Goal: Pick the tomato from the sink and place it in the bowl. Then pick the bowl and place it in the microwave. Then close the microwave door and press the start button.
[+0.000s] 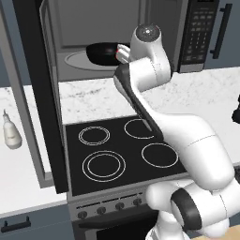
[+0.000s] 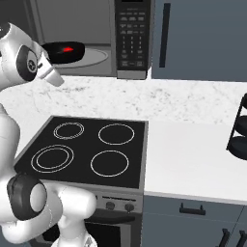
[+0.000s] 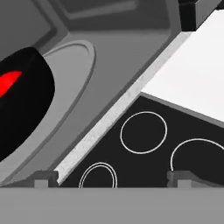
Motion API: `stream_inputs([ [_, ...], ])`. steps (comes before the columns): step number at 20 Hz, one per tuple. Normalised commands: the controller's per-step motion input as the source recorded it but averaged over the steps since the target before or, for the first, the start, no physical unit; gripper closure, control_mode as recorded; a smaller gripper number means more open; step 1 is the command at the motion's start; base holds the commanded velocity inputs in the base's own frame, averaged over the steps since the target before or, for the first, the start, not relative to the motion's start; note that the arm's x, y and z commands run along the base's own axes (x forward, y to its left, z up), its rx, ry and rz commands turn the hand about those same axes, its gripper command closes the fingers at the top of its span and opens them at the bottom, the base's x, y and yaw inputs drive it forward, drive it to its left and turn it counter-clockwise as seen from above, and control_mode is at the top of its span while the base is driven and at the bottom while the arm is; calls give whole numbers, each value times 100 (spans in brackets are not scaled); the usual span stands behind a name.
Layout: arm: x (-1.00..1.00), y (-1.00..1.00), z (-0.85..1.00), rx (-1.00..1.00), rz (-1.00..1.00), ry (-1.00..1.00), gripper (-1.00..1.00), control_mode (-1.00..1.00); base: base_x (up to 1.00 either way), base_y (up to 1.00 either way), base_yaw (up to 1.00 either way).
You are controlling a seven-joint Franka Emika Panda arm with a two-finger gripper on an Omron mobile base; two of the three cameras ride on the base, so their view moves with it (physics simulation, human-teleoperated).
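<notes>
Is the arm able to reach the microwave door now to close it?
Probably yes. The microwave door stands wide open at the left, nothing lies between it and the arm, and the open tool holds nothing. The bowl already sits inside the microwave.

Even, flat rendered light, soft shadows (microwave (image 1: 140,33) interior dimmer), hand view perhaps slightly blurred.

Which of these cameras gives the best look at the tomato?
The right base view: the tomato shows red inside the bowl, in the microwave. The hand view crops it at the edge; the left base view shows just a bit of it.
</notes>
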Motion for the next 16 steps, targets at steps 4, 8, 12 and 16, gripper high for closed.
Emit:
stream_inputs([
  [4, -33, -5, -15, -39, -3, -13, -100, -100, 0, 0, 0],
  [8, -23, -1, -47, -40, -7, -18, -100, -100, 0, 0, 0],
  [12, -33, 0, -55, -41, -9, -20, -100, -100, 0, 0, 0],
  [16, -35, 0, -74, -41, -6, -14, -100, -100, 0, 0, 0],
])
